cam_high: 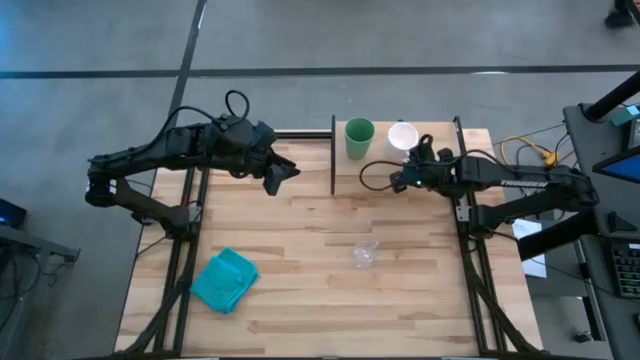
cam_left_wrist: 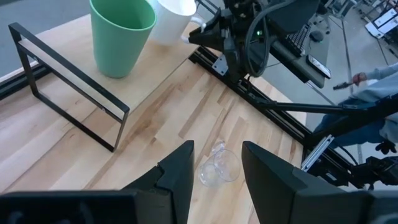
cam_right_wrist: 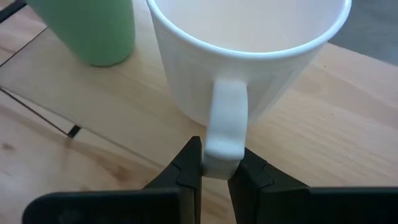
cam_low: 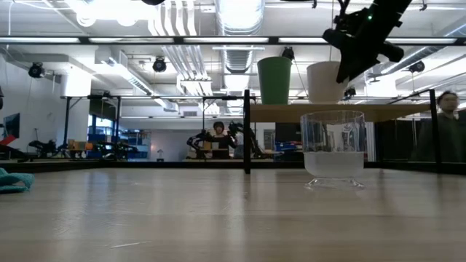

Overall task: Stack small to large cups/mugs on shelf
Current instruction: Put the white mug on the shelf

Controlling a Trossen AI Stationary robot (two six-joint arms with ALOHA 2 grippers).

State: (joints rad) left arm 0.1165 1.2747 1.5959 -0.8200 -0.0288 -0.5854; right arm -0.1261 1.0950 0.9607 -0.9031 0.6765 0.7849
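White mug (cam_right_wrist: pixel 249 68): upright on the shelf (cam_high: pixel 440 170), mouth up, long axis vertical, handle turned toward the right arm. Stands just beside the green tumbler (cam_high: pixel 359 137), apart from it, both near the shelf's back edge in the high view. In the low view, both on the raised board, mug (cam_low: pixel 324 81) at the right of the tumbler (cam_low: pixel 274 80).

Green tumbler: upright, mouth up, wider at the rim than at the base, long axis vertical.

Clear cup (cam_high: pixel 365 254): on the tabletop (cam_high: pixel 300 290), well apart from the shelf, toward the table's front. Upright in the low view (cam_low: pixel 333 149), mouth up. Also visible between the left fingers in the left wrist view (cam_left_wrist: pixel 219 169), farther off and not touched.

Right gripper (cam_right_wrist: pixel 216 167): at the shelf, fingers pinched on the mug's handle, one dark finger on each side of it. In the high view (cam_high: pixel 418 152), just beside the mug's rim.

Left gripper (cam_left_wrist: pixel 217 168): above the tabletop left of the shelf, fingers spread, holding nothing. In the high view (cam_high: pixel 285 173), well apart from all three vessels.

Teal cloth (cam_high: pixel 224 280): flat on the tabletop near the front left corner.
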